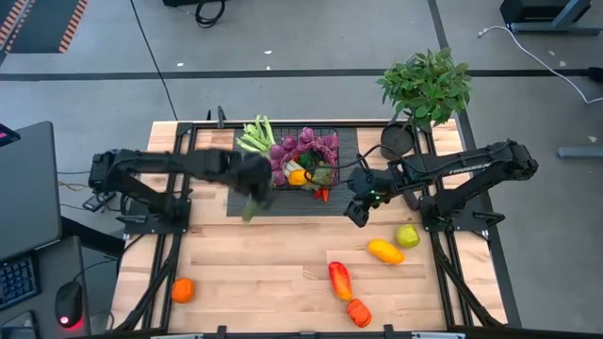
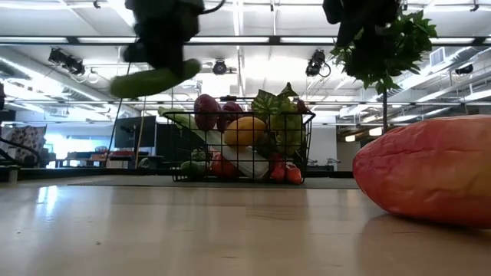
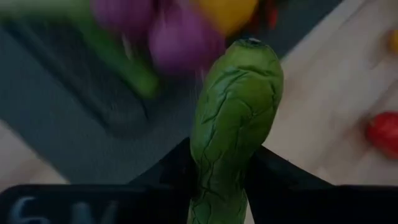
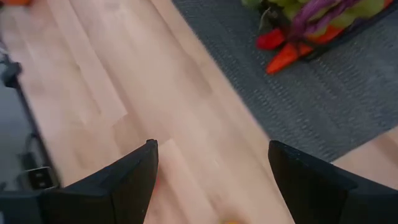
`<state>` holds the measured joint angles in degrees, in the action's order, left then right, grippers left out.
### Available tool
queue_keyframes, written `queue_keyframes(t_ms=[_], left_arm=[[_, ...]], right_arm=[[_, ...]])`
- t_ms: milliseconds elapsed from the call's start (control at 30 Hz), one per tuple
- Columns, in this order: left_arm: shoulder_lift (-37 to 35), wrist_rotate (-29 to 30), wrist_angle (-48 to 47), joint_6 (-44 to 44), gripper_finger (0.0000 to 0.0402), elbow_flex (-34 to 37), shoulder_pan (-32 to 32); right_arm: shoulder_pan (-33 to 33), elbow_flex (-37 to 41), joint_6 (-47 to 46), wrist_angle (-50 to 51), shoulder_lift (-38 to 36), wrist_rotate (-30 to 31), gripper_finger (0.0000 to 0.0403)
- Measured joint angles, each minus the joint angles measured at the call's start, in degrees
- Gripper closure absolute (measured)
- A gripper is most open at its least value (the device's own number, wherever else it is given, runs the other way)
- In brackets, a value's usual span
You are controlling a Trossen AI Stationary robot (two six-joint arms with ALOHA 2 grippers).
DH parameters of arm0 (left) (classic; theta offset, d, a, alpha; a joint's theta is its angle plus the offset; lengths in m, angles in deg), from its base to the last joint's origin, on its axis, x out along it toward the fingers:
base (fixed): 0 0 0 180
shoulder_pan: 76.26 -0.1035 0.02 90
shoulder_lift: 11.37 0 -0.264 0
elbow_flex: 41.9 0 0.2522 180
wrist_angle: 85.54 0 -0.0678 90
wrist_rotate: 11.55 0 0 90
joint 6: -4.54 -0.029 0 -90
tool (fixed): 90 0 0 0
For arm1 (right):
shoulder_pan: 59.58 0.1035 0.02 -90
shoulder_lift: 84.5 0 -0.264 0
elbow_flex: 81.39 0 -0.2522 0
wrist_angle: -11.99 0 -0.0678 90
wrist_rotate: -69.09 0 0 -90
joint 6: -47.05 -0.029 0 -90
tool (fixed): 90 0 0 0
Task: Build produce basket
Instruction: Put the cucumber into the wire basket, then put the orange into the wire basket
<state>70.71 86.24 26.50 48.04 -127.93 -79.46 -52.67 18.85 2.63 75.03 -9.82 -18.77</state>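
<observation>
The black wire basket (image 1: 303, 160) sits on a dark mat at the table's far middle, filled with a leek, purple bulbs and other produce; the low view shows the basket (image 2: 242, 146) too. My left gripper (image 1: 252, 188) is raised just left of the basket, shut on a green cucumber (image 3: 233, 124), also seen as the cucumber (image 2: 153, 79) in the low view. My right gripper (image 4: 211, 174) is open over bare wood right of the mat (image 1: 358, 209). Loose produce lies on the table: a lime (image 1: 407, 235), a yellow piece (image 1: 384, 250), red peppers (image 1: 340, 280), an orange (image 1: 182, 290). My left gripper pinches the cucumber between its two fingers near one end (image 3: 214, 180); the far end (image 3: 249, 56) sticks out past the fingertips. The cucumber is lifted clear of the table and lies nearly level, slightly tilted, in the low view.
A leafy potted plant (image 1: 426, 85) and a black round pot (image 1: 397, 141) stand at the table's far right corner. A red-orange piece (image 2: 430, 180) lies close to the low camera. A laptop and mouse sit left of the table. Bare wood spans the near middle.
</observation>
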Motion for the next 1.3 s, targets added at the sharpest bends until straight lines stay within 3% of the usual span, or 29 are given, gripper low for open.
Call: queue_keyframes(t_ms=[233, 467, 900, 1300], left_arm=[[0.00, 0.09, 3.41, -16.59, 0.0279, -4.72, -13.67], [0.60, -0.10, 11.43, -27.40, 0.0257, -4.90, -22.52], [7.19, -7.20, 13.16, -10.64, 0.0135, -4.87, -24.46], [7.20, -10.59, 14.07, -6.18, 0.0104, -5.76, -22.29]], right_arm=[[2.34, 0.00, -9.28, -0.18, -1.89, 1.95, 0.0096], [4.15, 0.00, -14.25, -0.75, -2.33, 5.51, 0.0096], [5.61, 0.00, -21.90, -0.87, -2.31, 5.66, 0.0096], [4.49, 0.00, -18.23, -0.75, -2.28, 5.09, 0.0096]])
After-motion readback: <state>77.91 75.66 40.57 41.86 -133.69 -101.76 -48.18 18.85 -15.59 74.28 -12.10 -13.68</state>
